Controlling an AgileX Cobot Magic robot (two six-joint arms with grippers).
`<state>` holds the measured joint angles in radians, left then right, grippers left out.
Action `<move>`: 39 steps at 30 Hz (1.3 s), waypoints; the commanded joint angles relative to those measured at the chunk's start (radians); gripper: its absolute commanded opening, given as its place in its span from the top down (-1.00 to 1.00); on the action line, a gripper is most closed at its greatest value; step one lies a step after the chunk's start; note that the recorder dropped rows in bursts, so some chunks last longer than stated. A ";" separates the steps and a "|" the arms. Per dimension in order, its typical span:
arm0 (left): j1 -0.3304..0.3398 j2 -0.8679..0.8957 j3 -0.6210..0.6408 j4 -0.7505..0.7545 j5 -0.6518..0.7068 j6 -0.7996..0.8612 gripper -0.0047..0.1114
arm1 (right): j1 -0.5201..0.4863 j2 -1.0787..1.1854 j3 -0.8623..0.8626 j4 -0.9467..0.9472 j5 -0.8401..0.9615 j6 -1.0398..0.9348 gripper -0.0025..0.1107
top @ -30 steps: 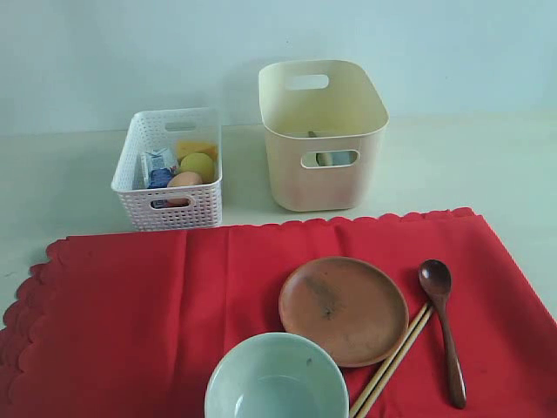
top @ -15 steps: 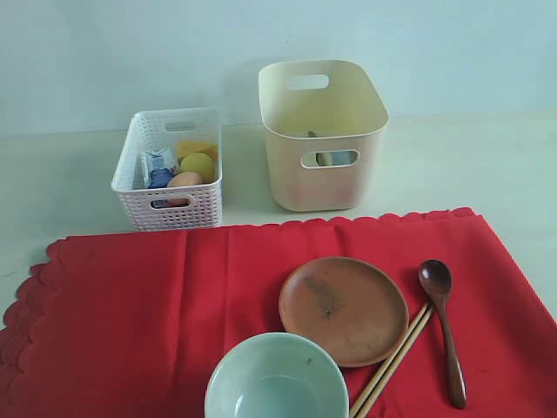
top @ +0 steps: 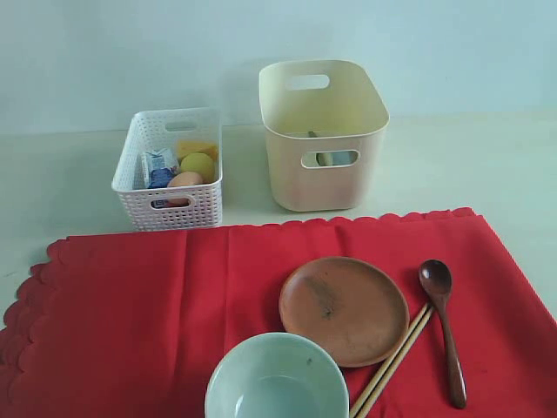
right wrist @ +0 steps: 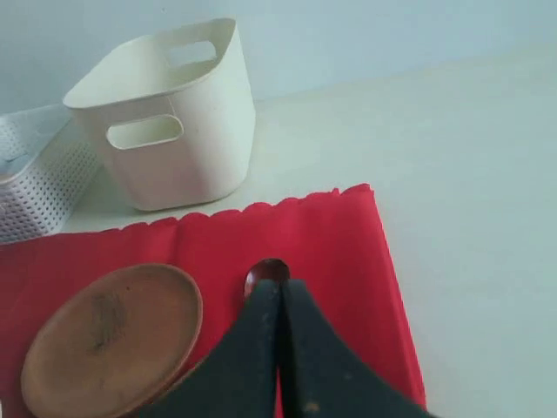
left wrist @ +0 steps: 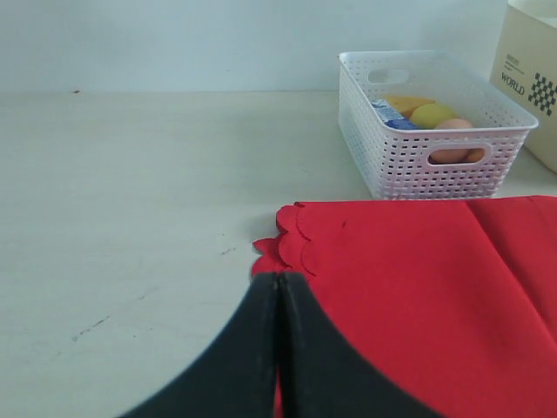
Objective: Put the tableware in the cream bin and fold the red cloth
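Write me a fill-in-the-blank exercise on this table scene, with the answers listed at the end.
1. The brown plate lies on the ____ cloth.
2. In the exterior view, the spoon lies to the ____ of the chopsticks.
3. The left gripper and the right gripper are both ____, holding nothing.
Missing words: red; right; shut.

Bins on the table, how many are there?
2. The low white lattice basket stands behind the red cloth, on the left of the exterior view. The taller cream bin stands to its right. No other bin shows.
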<state>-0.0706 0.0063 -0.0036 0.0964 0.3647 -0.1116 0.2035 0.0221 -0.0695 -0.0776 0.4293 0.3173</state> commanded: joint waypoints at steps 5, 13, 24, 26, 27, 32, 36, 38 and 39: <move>0.003 -0.006 0.004 -0.010 -0.009 0.003 0.92 | -0.005 0.189 -0.279 -0.007 -0.006 -0.001 0.96; 0.003 -0.006 0.004 -0.010 -0.009 0.003 0.92 | -0.005 0.282 -0.457 -0.007 -0.124 0.001 0.96; 0.003 -0.006 0.004 -0.010 -0.009 0.003 0.92 | -0.005 0.282 -0.457 -0.022 -0.082 -0.035 0.96; 0.003 -0.006 0.004 -0.010 -0.009 0.003 0.92 | -0.005 0.282 -0.458 -0.056 -0.041 -0.097 0.96; 0.003 -0.006 0.004 -0.010 -0.009 0.003 0.92 | -0.005 0.282 -0.458 -0.089 -0.015 -0.143 0.96; 0.003 -0.006 0.004 -0.010 -0.009 0.003 0.92 | -0.005 0.282 -0.458 -0.130 0.047 -0.185 0.96; 0.003 -0.006 0.004 -0.010 -0.009 0.003 0.92 | -0.005 0.306 -0.458 -0.034 0.123 -0.263 0.96; 0.003 -0.006 0.004 -0.010 -0.009 0.003 0.92 | -0.005 0.325 -0.459 0.051 0.142 -0.346 0.96; 0.003 -0.006 0.004 -0.010 -0.009 0.003 0.92 | -0.005 0.344 -0.466 0.106 0.154 -0.397 0.96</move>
<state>-0.0706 0.0063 -0.0036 0.0964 0.3647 -0.1116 0.2035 0.3323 -0.5218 -0.0862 0.5487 0.0406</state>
